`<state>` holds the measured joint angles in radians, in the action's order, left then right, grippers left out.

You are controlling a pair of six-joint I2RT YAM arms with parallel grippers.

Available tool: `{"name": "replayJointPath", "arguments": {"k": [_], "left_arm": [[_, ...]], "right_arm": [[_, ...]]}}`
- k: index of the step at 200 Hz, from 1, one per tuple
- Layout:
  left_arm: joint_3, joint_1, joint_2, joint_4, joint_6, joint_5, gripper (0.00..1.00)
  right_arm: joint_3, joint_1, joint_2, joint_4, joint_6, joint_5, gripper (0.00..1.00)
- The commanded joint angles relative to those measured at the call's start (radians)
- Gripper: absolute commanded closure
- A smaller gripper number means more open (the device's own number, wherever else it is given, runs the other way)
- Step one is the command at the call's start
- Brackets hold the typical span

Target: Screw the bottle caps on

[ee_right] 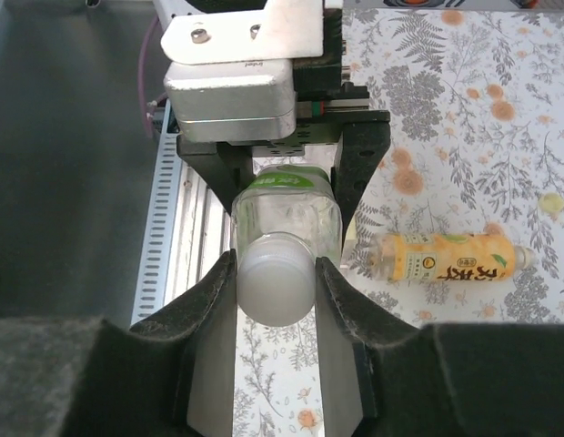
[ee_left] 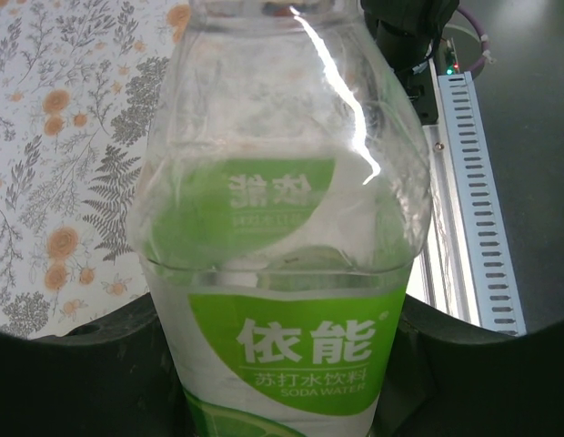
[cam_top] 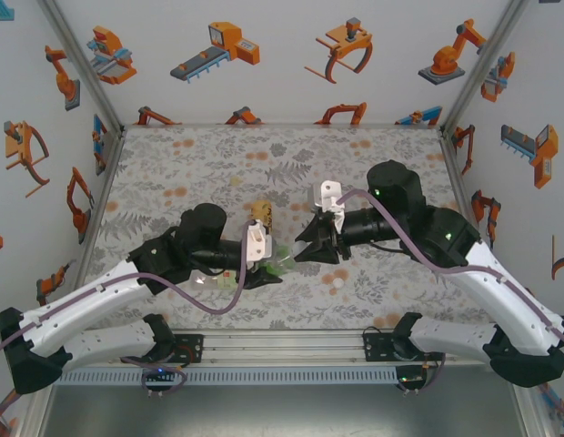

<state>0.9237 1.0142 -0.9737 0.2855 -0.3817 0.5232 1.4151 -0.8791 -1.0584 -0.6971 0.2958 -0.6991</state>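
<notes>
Mid-table, green-label bottle (ee_left: 291,273) clamped, white cap (ee_right: 276,289) pinched by right end effector (ee_right: 276,269)

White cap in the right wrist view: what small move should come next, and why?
Probably rotate the right gripper to thread the cap on. It is shut on the cap, which sits at the mouth of the green-label bottle, and the left gripper clamps that bottle's body, so the bottle looks braced for turning.

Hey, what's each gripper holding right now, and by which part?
The left gripper grips the green-label bottle around its labelled body. The right gripper is shut on the white cap at that bottle's mouth.
</notes>
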Motion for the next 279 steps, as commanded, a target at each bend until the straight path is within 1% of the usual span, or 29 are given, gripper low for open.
{"name": "replayJointPath", "arguments": {"k": [1,26,42,76,88,110,129,139,161,174,198,211,237,250,252,255,271,279], "left_arm": [[0.047,-0.002,0.020,0.009,0.010,0.067,1.00],[0.072,-0.002,0.022,0.065,0.011,0.157,1.00],[0.094,-0.002,0.011,0.105,0.014,0.227,1.00],[0.146,-0.002,-0.028,0.175,0.038,0.329,1.00],[0.154,-0.002,-0.039,0.179,0.046,0.350,1.00],[0.167,-0.002,-0.050,0.184,0.052,0.348,1.00],[0.172,-0.002,-0.046,0.175,0.046,0.295,1.00],[0.172,-0.002,-0.040,0.169,0.036,0.259,1.00],[0.154,-0.002,-0.011,0.128,0.029,0.128,1.00],[0.136,-0.001,0.004,0.105,0.021,0.044,1.00],[0.094,-0.001,0.023,0.052,0.008,-0.075,1.00],[0.079,-0.001,0.022,0.039,-0.007,-0.116,1.00],[0.063,-0.001,0.002,0.015,-0.032,-0.202,1.00],[0.054,0.001,-0.007,-0.010,-0.041,-0.252,1.00],[0.052,0.001,-0.008,-0.016,-0.041,-0.259,1.00],[0.050,0.001,-0.010,-0.023,-0.042,-0.270,1.00],[0.034,0.003,-0.012,-0.071,-0.043,-0.321,1.00],[0.024,0.003,-0.010,-0.099,-0.046,-0.337,1.00]], "right_arm": [[0.040,-0.011,0.025,-0.067,0.107,-0.070,1.00],[0.096,-0.020,0.020,-0.133,0.209,-0.121,1.00],[0.124,-0.028,0.020,-0.206,0.349,-0.172,1.00],[0.162,-0.059,0.014,-0.258,0.479,-0.209,1.00],[0.171,-0.070,0.009,-0.267,0.486,-0.209,1.00],[0.179,-0.088,-0.012,-0.297,0.486,-0.194,1.00],[0.170,-0.108,-0.035,-0.298,0.416,-0.130,1.00],[0.151,-0.116,-0.045,-0.269,0.333,-0.085,1.00],[0.082,-0.119,-0.049,-0.155,0.089,0.024,1.00],[0.038,-0.120,-0.047,-0.075,-0.083,0.118,1.00],[-0.020,-0.119,-0.049,0.025,-0.393,0.290,1.00],[-0.031,-0.119,-0.060,0.046,-0.565,0.362,1.00],[-0.033,-0.120,-0.096,0.054,-0.907,0.443,1.00],[-0.042,-0.112,-0.106,0.041,-1.093,0.503,1.00],[-0.047,-0.108,-0.107,0.035,-1.144,0.515,1.00],[-0.051,-0.106,-0.107,0.030,-1.171,0.523,1.00],[-0.091,-0.082,-0.101,-0.019,-1.425,0.588,1.00],[-0.132,-0.078,-0.085,0.008,-1.514,0.598,1.00]]}}
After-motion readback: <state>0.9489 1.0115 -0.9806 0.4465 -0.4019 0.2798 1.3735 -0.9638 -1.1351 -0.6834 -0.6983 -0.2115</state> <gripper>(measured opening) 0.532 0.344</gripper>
